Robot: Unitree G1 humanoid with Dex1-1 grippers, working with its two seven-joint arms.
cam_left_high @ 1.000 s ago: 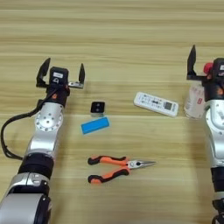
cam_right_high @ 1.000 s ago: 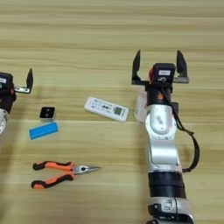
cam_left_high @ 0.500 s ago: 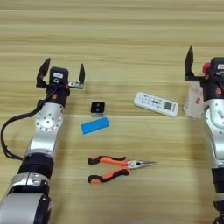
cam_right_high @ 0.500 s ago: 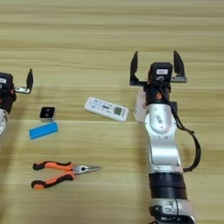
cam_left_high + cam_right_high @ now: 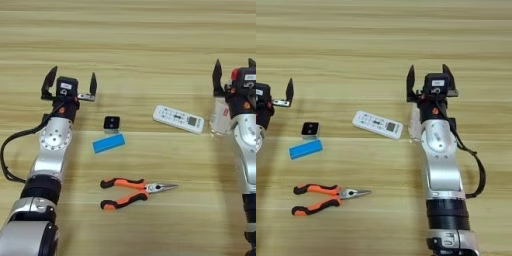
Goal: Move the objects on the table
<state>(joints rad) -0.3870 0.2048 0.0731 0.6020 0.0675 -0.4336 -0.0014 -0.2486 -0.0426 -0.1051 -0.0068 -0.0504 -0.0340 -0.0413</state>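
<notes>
On the table [image 5: 130, 45], my left gripper [image 5: 70, 81] is open at the left, up and left of a tiny black-and-white cube [image 5: 111, 123]. Below the cube lies a blue flat block [image 5: 108, 144]. Orange-and-black pliers [image 5: 131, 192] rest nearer the front, tips pointing right. A white remote [image 5: 377, 124] lies at mid-table. My right gripper [image 5: 429, 79] is open just right of the remote. A clear bottle [image 5: 218, 117] with a red cap [image 5: 234, 75] stands behind that arm, mostly hidden, its cap showing between the fingers.
Both silver forearms come in from the front edge, the left one [image 5: 50, 150] and the right one [image 5: 441, 165]. A black cable [image 5: 478, 170] loops off the right arm. Bare wood stretches across the far half of the table.
The right gripper's fingers stand closer together than before. The left arm and the objects have not moved.
</notes>
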